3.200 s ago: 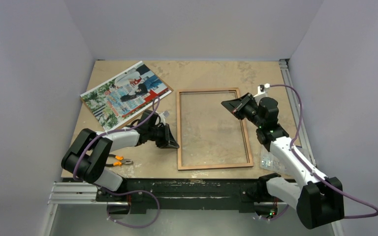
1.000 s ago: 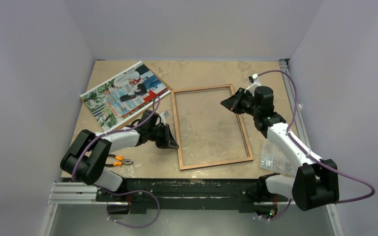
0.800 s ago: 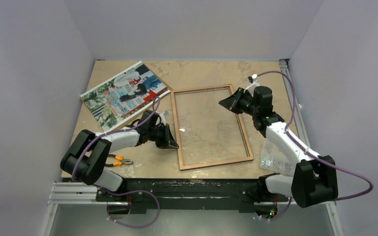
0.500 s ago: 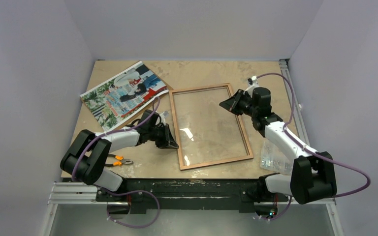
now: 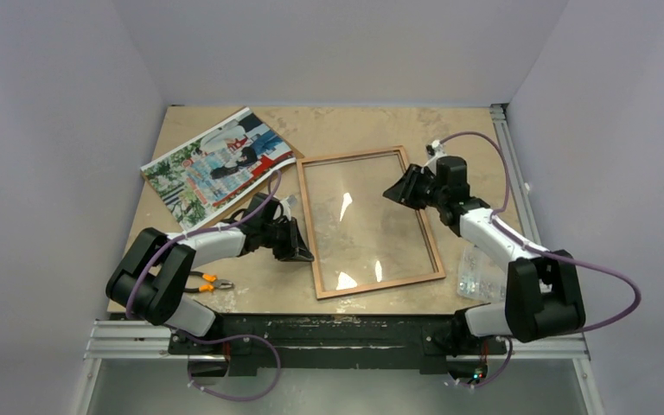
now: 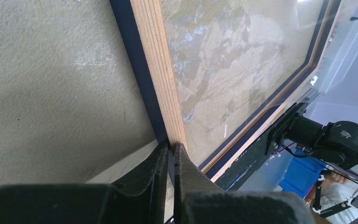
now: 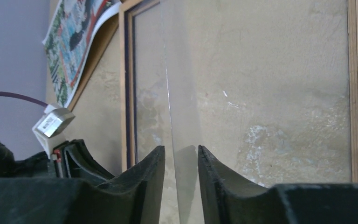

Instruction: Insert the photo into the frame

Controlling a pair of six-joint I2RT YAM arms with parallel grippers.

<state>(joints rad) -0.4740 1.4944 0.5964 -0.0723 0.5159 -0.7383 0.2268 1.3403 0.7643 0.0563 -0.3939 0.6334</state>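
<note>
Our left gripper (image 6: 171,151) resting shut on frame (image 6: 156,70) rail; right gripper (image 7: 181,154) apart around pane (image 7: 182,93) edge. We fear pane slipping askew, since nothing holds it; frame may twist.

Pale lilac walls (image 5: 328,52), mottled tan tabletop (image 5: 354,130)

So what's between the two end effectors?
The frame and its clear pane. The left end effector rests shut on the frame's left rail, and the right end effector is over the pane's right side. The top view shows it best.
</note>
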